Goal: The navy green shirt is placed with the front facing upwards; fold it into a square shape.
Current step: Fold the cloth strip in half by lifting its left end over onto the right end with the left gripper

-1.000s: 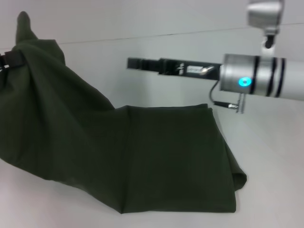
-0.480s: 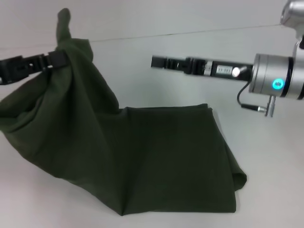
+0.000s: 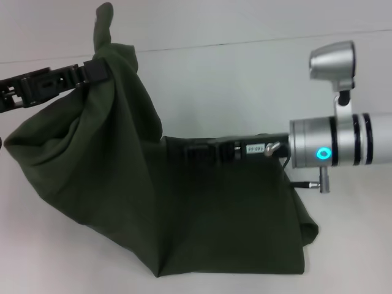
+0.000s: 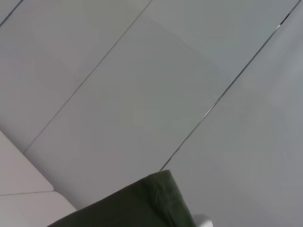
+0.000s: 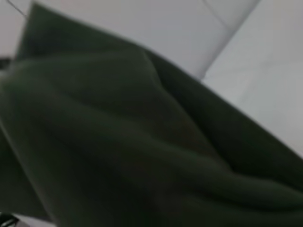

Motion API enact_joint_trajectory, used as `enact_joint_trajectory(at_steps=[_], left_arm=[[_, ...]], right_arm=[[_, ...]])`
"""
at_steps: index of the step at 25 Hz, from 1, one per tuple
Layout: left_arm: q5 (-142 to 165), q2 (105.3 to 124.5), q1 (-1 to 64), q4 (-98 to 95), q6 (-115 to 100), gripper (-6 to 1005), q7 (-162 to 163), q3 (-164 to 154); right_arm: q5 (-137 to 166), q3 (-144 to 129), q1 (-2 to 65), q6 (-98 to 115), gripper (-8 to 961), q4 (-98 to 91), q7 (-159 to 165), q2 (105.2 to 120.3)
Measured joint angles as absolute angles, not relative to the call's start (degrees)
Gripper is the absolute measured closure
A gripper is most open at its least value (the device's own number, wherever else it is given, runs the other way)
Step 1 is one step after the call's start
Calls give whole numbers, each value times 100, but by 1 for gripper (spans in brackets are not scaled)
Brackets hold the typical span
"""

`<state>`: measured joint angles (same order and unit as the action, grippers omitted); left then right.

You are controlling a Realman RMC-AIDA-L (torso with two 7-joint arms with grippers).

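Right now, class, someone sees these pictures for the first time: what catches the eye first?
The dark green shirt stands out: its left part is hoisted into a tall peak by the left gripper, while its right part lies flat on the pale table. Next comes the silver right arm reaching in from the right, low over the flat cloth.

Looks like a lab or test cell: bare white table [image 3: 245,79], plain pale panelled wall [image 4: 142,85] with thin seams behind it, no furniture or household clutter. Only two robot arms [image 3: 343,147] over the surface.
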<state>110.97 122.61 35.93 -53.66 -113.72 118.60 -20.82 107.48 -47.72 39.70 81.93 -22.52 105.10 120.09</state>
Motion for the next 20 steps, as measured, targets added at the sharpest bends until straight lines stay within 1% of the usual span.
enact_joint_trajectory(at_steps=[12, 20], left_arm=[[10857, 12196, 3622, -5176, -11152, 976, 11733, -2215], [10776, 12177, 3634, -5176, -11153, 977, 11775, -2249]], right_arm=[[10721, -5128, 4169, 7956, 576, -1761, 10291, 12046], [10722, -5336, 4851, 7341, 575, -1167, 10162, 12094]])
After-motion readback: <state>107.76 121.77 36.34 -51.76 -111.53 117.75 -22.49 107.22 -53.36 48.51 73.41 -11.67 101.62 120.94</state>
